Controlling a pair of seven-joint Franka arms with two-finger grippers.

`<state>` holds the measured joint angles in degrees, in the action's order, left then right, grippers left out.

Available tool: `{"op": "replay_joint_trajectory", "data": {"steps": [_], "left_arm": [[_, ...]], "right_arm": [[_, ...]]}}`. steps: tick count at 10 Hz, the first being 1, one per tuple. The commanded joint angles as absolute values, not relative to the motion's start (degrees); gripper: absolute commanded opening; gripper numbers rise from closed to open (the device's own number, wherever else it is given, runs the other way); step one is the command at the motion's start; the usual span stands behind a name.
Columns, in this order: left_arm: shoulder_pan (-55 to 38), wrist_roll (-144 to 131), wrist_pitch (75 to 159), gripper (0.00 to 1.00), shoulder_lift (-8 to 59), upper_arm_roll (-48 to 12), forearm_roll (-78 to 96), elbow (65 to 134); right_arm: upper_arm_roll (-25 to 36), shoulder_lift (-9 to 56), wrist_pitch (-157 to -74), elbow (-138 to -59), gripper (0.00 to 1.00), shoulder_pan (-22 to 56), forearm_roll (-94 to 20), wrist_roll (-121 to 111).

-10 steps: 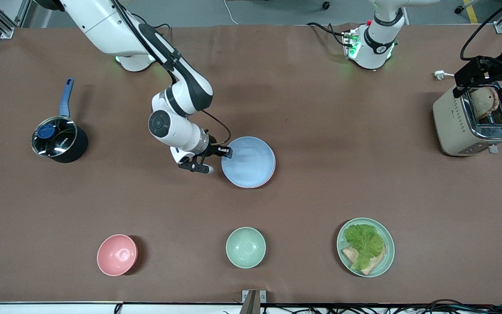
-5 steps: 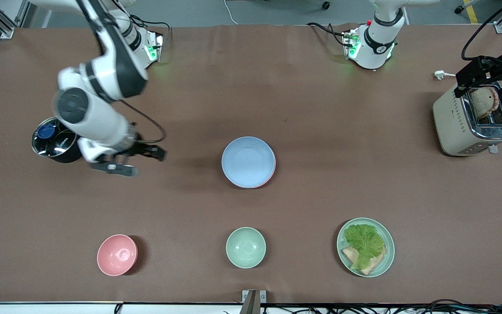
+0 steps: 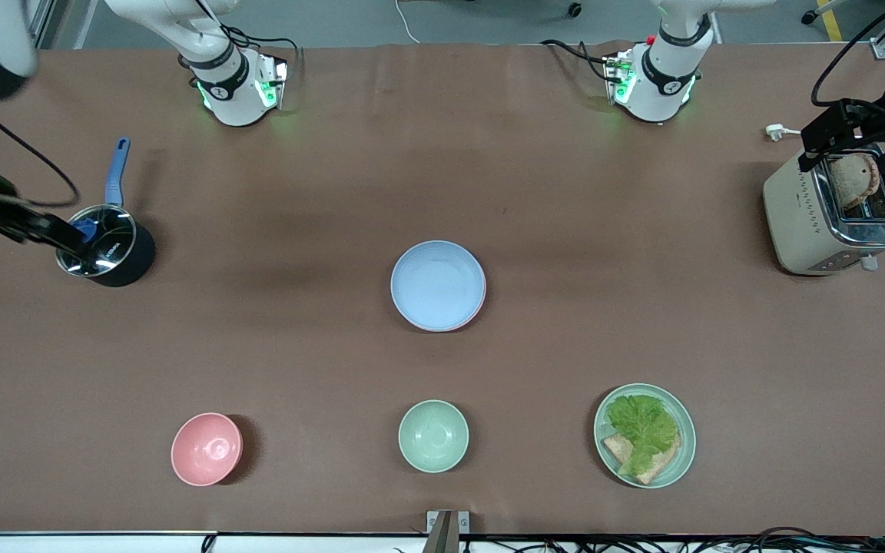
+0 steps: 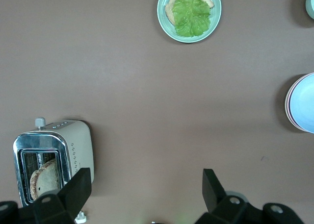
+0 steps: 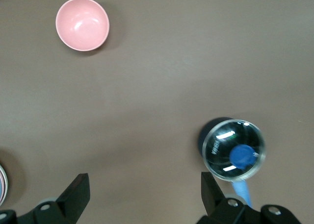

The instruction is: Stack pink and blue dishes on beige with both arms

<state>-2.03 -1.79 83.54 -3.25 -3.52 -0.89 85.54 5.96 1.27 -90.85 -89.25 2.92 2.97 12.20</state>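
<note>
The light blue plate [image 3: 438, 285] lies at the table's middle on top of the pale pink plate [image 3: 480, 306], of which only a thin rim shows. The beige plate is hidden but for a thin rim in the wrist views. The left wrist view catches the blue plate [image 4: 305, 103] and the pink rim [image 4: 288, 105] at its edge. My right gripper [image 3: 12, 250] hangs open by the pot at the right arm's end of the table, holding nothing [image 5: 142, 194]. My left gripper [image 3: 850, 150] waits open above the toaster, also holding nothing [image 4: 145, 189].
A black pot with a glass lid and blue handle [image 3: 104, 246] stands at the right arm's end. A toaster holding bread [image 3: 834, 215] stands at the left arm's end. Nearer the camera are a pink bowl [image 3: 207, 448], a mint-green bowl [image 3: 433, 435] and a green plate with lettuce [image 3: 644, 435].
My right gripper left the blue plate's rim and swung away to the pot at the right arm's end of the table. The plates stayed put. The left arm has not moved.
</note>
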Motion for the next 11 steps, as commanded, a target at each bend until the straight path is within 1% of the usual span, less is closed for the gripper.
{"op": "replay_joint_trajectory", "data": {"steps": [1,2,4,6,11], "left_arm": [[-2.2,-0.79,82.18,1.0,-3.43,-3.43,0.17,87.8],[-2.2,-0.79,82.09,1.0,-3.34,-3.43,0.61,87.54],[-2.46,-0.88,82.18,1.0,-3.25,-3.43,0.61,87.01],[-2.55,-0.97,81.83,1.0,-2.9,-3.43,0.53,86.57],[-2.64,-1.05,81.47,1.0,-2.81,-3.51,0.44,86.48]], "right_arm": [[5.45,1.14,-82.48,-81.59,1.0,1.76,2.99,11.34],[5.19,0.97,-81.57,-81.3,1.0,1.67,2.99,11.34],[5.1,0.53,-83.48,-82.17,1.0,-0.52,0.38,11.08],[5.01,0.44,-84.64,-84.28,1.0,-0.62,-0.7,10.72],[5.01,0.35,-84.38,-84.29,1.0,-0.09,-0.44,7.38]]}}
